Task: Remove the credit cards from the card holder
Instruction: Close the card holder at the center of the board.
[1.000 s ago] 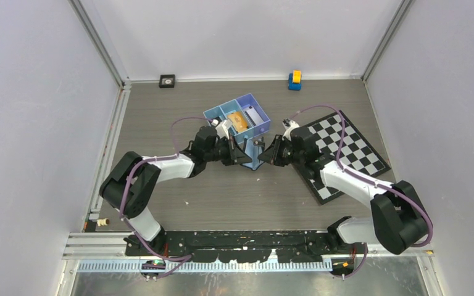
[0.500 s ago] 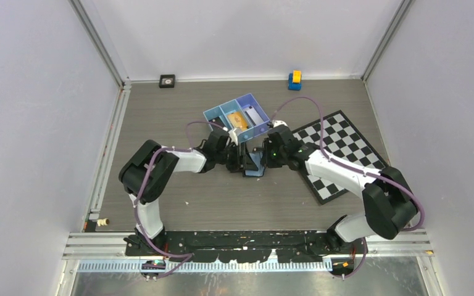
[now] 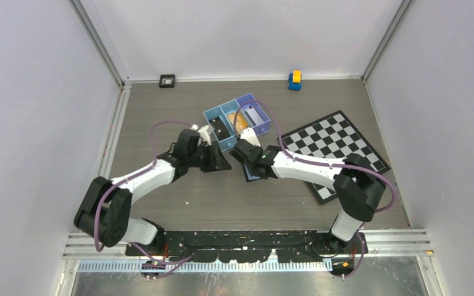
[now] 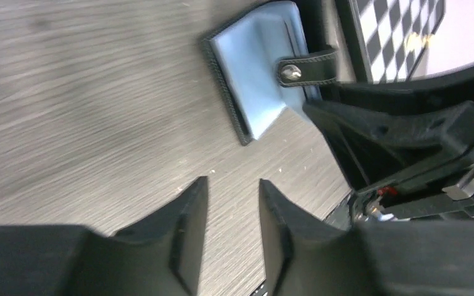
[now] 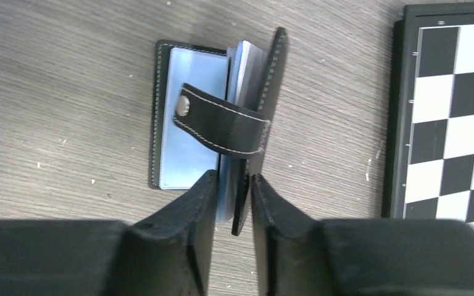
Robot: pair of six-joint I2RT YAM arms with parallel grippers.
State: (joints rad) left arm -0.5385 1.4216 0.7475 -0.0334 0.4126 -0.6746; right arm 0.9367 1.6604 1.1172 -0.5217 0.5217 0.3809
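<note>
**Right fingers straddle the holder's raised cover**

Top view: the card holder point(image 3: 251, 176) lies open on the surface point(image 3: 160, 111) under the right gripper point(image 3: 249, 164) — the left gripper point(image 3: 224, 163) sits just left. Left wrist: fingers point(image 4: 188, 216) apart, empty. Right wrist: narrow fingers flank the upright cover, its long axis towards them — pinch unclear.

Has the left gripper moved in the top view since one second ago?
Yes. The left gripper pulled back leftward, away from the card holder; it now sits left of the near corner of the blue tray.
</note>
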